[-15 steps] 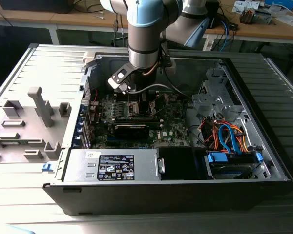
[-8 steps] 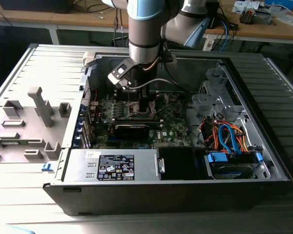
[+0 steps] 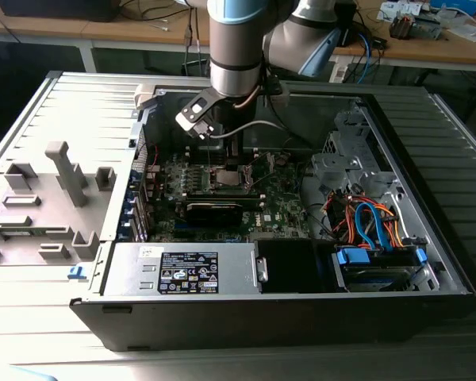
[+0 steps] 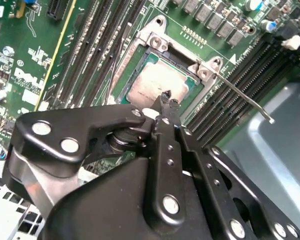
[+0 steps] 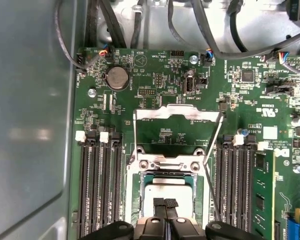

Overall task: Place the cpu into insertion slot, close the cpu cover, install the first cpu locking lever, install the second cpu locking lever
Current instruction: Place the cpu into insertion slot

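The open computer case [image 3: 428,238] lies on its side on the table; my arm comes down into it from above, over the green motherboard [image 3: 282,198]. Long black memory slots [image 5: 100,185] flank the socket on both sides. The cpu cover [image 5: 177,112] is swung open and stands back from the socket, the bare board showing through its square window. The insertion slot [image 5: 168,176] lies uncovered just below the cover's hinge. The cpu [image 5: 167,191] already sits flat inside that slot, silvery top facing up, its green border square within the rim. A thin metal locking lever [image 4: 240,92] juts out from one corner of the socket over the memory slots, unlatched. My pincer [image 5: 165,203] hangs right over the cpu's top; in both wrist views its two black fingertips are drawn together with hardly a gap, and nothing is gripped between them. I cannot tell whether the tips touch the metal top or hover just above it.
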